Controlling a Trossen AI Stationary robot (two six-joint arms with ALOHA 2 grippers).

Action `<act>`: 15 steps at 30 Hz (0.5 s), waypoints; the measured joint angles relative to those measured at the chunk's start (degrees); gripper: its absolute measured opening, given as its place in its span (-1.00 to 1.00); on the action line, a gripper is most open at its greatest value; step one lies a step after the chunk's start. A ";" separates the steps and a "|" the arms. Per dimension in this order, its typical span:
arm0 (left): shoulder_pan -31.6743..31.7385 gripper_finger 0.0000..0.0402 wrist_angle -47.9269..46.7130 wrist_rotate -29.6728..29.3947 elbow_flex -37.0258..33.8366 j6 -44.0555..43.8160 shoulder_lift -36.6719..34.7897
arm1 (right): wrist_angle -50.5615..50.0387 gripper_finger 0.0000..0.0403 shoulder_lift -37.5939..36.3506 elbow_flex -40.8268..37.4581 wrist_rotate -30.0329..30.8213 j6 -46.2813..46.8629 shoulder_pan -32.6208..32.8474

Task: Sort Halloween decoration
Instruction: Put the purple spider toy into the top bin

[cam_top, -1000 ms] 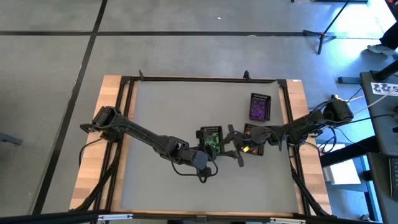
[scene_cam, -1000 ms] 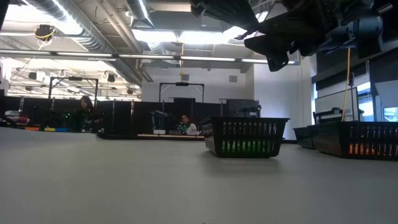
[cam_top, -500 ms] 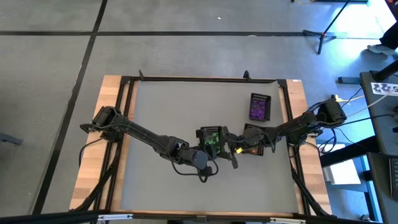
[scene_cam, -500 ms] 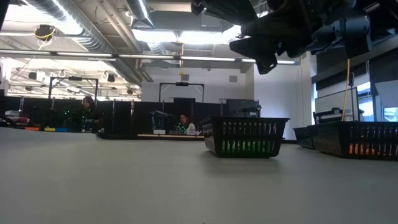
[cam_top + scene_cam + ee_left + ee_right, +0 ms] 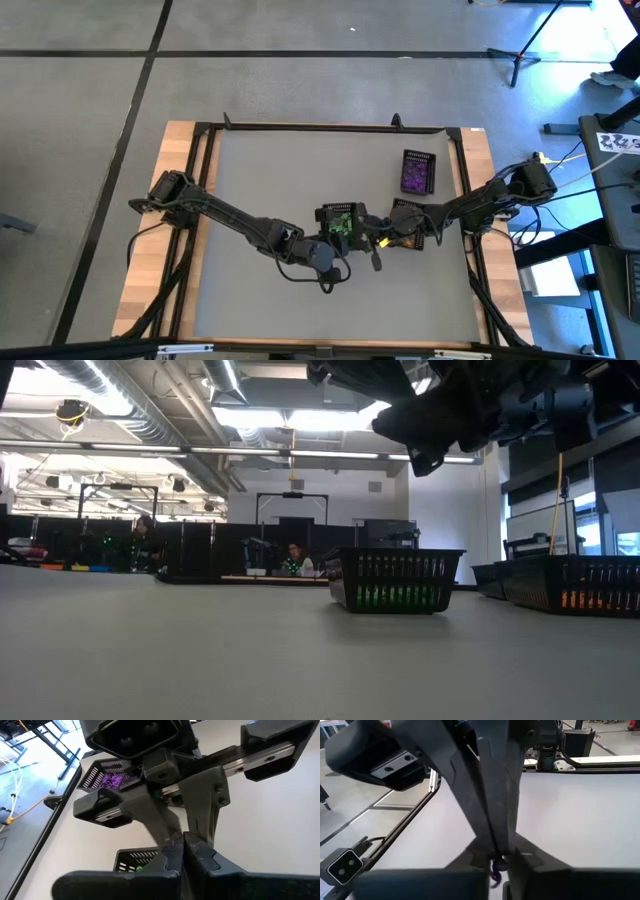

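My left gripper [image 5: 337, 268] clenched on small purple trinket, low centre of high view. Just right of it, green trinkets [image 5: 341, 224] in centre basket [image 5: 338, 208]. My right gripper [image 5: 376, 253] pinched on small purple trinket [image 5: 496, 865], beside orange-filled basket [image 5: 408, 208]. Purple trinkets [image 5: 415, 177] in upper-right basket [image 5: 418, 155].

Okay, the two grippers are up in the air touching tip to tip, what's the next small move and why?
Probably the left gripper should open a little and let go. It is pinched shut on a purple trinket, and the right gripper meets it at that piece, which looks like a handover. The purple basket lies on the right arm's side.
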 joint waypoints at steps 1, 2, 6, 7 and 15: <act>0.00 -1.00 -0.04 -0.01 0.00 0.00 -0.04 | -0.19 -0.84 0.00 0.00 -0.01 -0.04 0.00; 0.00 -1.00 -0.12 -0.01 0.00 -0.02 -0.04 | -0.51 -0.90 0.00 0.00 -0.02 -0.07 0.00; 0.04 -1.00 -0.25 -0.21 0.00 -0.02 -0.04 | -0.96 -0.95 0.00 0.00 -0.02 -0.17 0.00; 0.04 -1.00 -0.25 -0.72 0.00 -0.11 -0.04 | -1.05 -0.93 0.00 0.00 0.02 -0.17 0.00; -0.81 -0.87 -7.07 -3.22 0.00 -1.74 -3.61 | -8.72 -0.98 -3.91 -0.11 0.48 -3.11 -0.02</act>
